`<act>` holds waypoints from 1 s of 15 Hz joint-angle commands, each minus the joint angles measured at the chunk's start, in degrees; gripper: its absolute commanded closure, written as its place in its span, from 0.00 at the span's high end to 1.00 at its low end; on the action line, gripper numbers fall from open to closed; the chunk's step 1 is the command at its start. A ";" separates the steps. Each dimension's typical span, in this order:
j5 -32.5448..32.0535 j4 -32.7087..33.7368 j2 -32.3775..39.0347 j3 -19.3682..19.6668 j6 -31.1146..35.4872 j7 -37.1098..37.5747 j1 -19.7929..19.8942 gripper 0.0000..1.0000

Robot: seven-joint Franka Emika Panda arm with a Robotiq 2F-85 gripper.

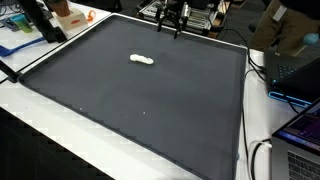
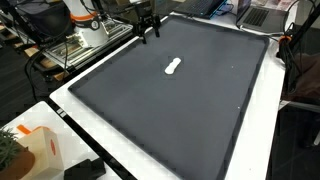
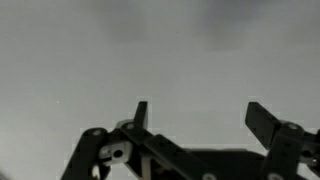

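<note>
Status: end effector (image 1: 177,32) is up at the far edge of the black mat (image 1: 150,110), fingers spread wide with nothing between them. Wrist view confirms it: both fingers (image 3: 140,110) are clear and there's only plain grey mat under the end effector (image 3: 198,112). Same in the other exterior view: end effector (image 2: 148,36) hangs above the mat (image 2: 180,125) corner, not touching it.

Nearest thing is the small white piece (image 1: 142,60), lying flat on the mat toward the far half, well apart from the end effector. It looks elongated and lumpy, long axis roughly along the mat's diagonal in an exterior view (image 2: 173,67). Too small to say what it is.

My read is a pre-reach stage, with no contact and no grip. Getting to the piece would call for:
- travelling across the mat toward its middle, then coming down
- turning the wrist so the fingers straddle the short side, not the long one
- going low, since the piece sits flat and a high close would miss it

Nothing sits on the mat between the two, so the path looks open.

Around the mat, all off it:
- white surface (image 1: 40,130) framing it
- orange-and-white carton (image 2: 35,150) at the near corner
- wire rack (image 2: 70,50) beside the surface
- laptop (image 1: 300,65) and cables (image 1: 262,155) along one side

Only concern is the clutter right behind the end effector at the far edge, which leaves little room that way.
</note>
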State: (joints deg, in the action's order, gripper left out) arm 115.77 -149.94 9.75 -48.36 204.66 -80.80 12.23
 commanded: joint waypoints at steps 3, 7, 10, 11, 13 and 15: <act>-5.90 1.38 -3.64 2.17 4.68 4.78 -1.09 1.00; -11.03 1.13 -5.16 2.11 5.68 10.38 -0.97 1.00; -16.29 0.30 -6.28 2.11 5.86 17.19 -1.14 1.00; -18.49 0.10 -6.02 2.17 6.46 19.90 -1.12 1.00; -23.32 -0.58 -4.63 2.32 7.56 25.64 -0.95 1.00; -27.96 -1.54 -3.39 11.96 8.08 31.65 -10.06 1.00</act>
State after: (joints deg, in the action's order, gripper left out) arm 94.33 -148.85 5.08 -44.73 211.35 -58.08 10.46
